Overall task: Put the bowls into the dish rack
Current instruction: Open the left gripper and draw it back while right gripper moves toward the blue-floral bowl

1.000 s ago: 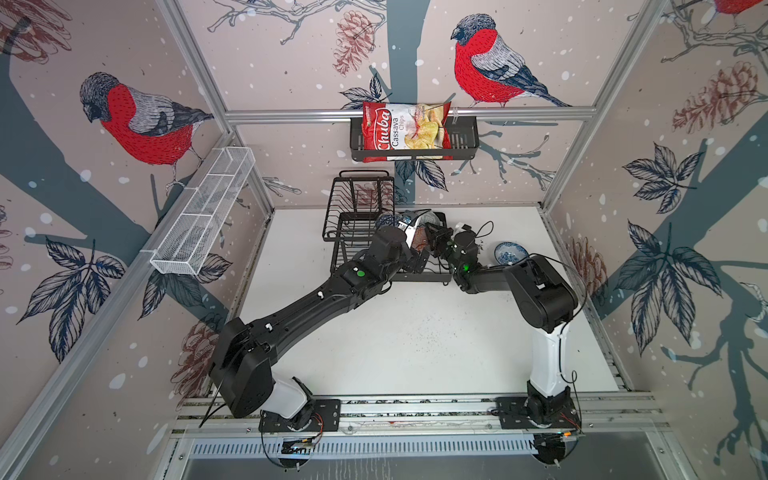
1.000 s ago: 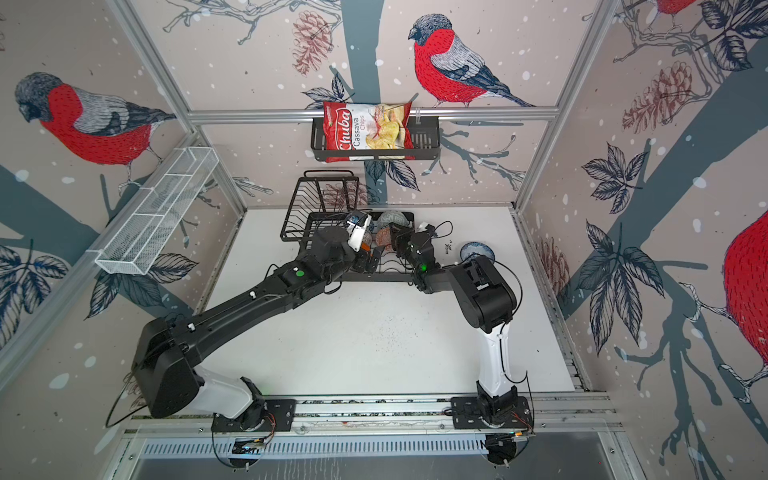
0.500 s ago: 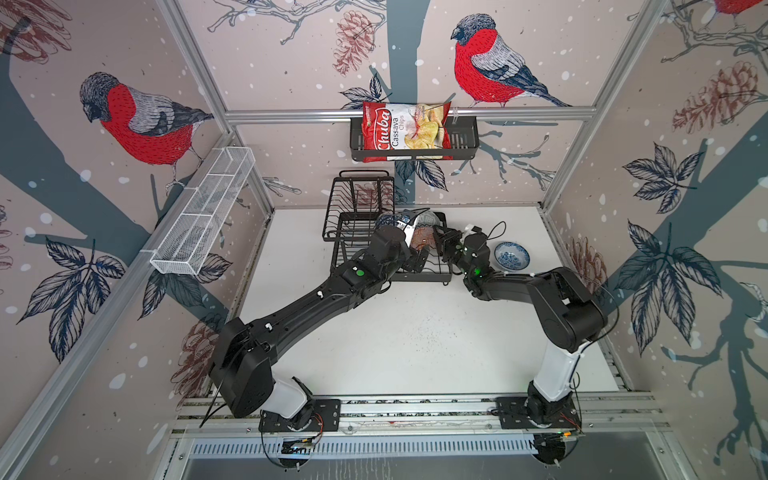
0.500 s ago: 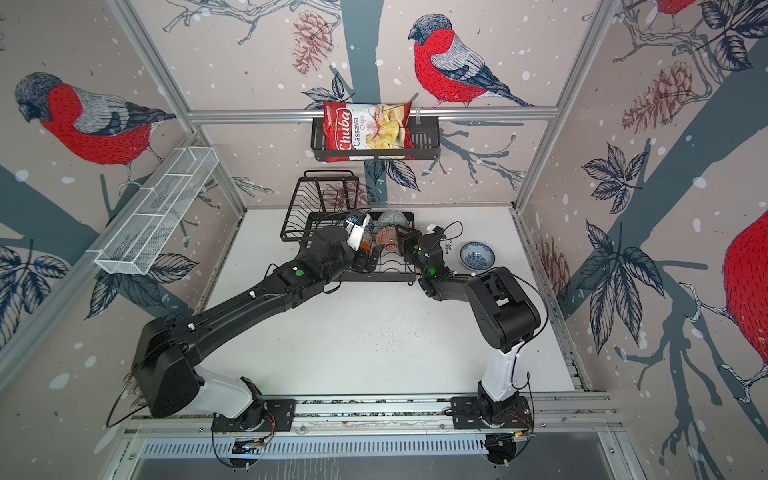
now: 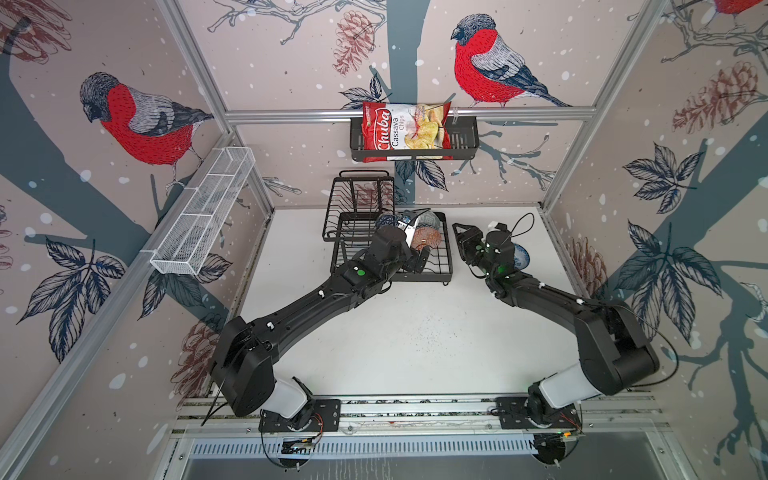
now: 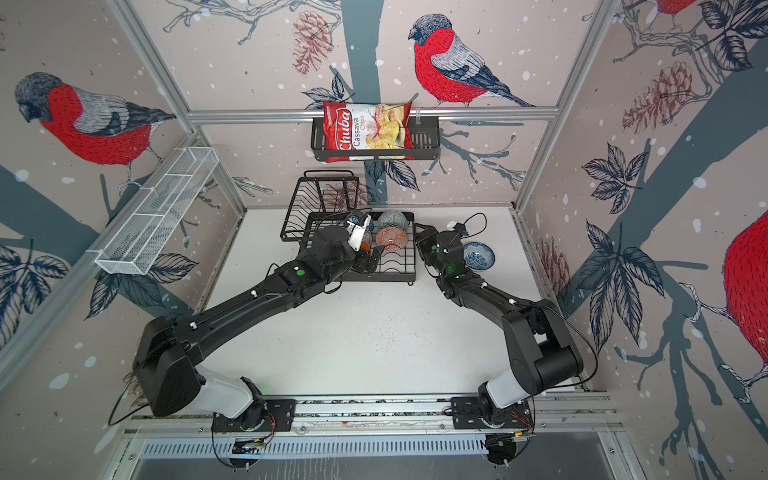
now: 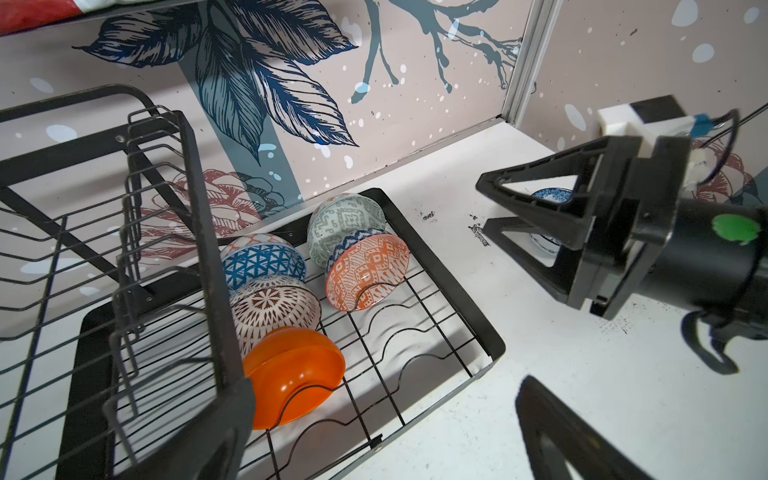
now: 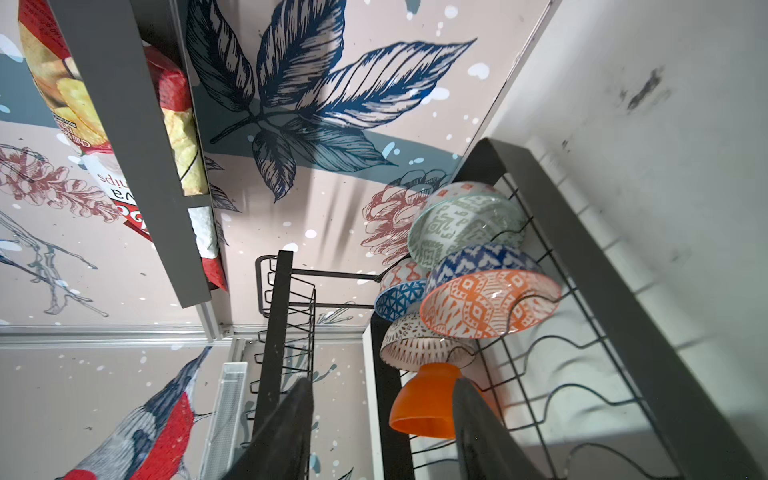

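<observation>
The black wire dish rack (image 5: 419,277) (image 7: 451,276) holds several bowls on edge: grey-green (image 7: 345,220), orange-white patterned (image 7: 368,270), dark blue geometric (image 7: 262,262), black-white radial (image 7: 272,307) and plain orange (image 7: 295,370). A blue-white floral bowl (image 5: 521,255) (image 6: 478,255) sits on the table right of the rack. My left gripper (image 5: 419,261) (image 7: 382,449) hangs wide open over the rack's front, holding nothing. My right gripper (image 5: 459,237) (image 7: 484,205) (image 8: 380,436) is open and empty, just right of the rack, between it and the floral bowl.
A black slatted basket (image 5: 465,143) with a chips bag (image 5: 405,131) hangs on the back wall above the rack. A long white mesh basket (image 5: 203,212) is fixed to the left wall. The rack's raised upper shelf (image 5: 359,195) stands at its back left.
My right gripper has drawn back to the right out of the rack and its jaws have widened; the orange-white patterned bowl stays in the rack. The left arm has not moved.
</observation>
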`<state>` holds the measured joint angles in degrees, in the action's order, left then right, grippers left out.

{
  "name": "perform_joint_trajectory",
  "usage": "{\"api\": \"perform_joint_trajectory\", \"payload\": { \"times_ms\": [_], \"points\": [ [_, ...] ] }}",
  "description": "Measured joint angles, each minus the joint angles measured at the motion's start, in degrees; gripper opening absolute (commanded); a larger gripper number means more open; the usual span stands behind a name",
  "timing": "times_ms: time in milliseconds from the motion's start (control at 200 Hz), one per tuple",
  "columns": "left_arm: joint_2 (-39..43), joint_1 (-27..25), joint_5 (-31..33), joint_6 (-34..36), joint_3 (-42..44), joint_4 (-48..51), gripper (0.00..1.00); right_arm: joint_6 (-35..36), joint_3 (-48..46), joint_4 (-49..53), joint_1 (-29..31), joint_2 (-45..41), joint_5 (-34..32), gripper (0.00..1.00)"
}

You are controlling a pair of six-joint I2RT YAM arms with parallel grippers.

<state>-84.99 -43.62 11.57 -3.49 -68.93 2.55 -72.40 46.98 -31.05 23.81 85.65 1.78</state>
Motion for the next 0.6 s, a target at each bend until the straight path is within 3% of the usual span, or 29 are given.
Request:
{"api": "perform_joint_trajectory", "payload": {
  "times_ms": [280, 600],
  "points": [
    [-2.7, -1.5, -2.3, -0.7, 0.0, -0.2, 0.98, 8.4, -0.8, 12.4, -7.0, -8.2, -0.2, 1.00],
    [-5.2, -4.3, -5.7, -1.7, 0.0, -0.2, 0.98, 21.3, 4.4, 28.7, -20.2, -7.5, -0.8, 1.00]
  ]
}}
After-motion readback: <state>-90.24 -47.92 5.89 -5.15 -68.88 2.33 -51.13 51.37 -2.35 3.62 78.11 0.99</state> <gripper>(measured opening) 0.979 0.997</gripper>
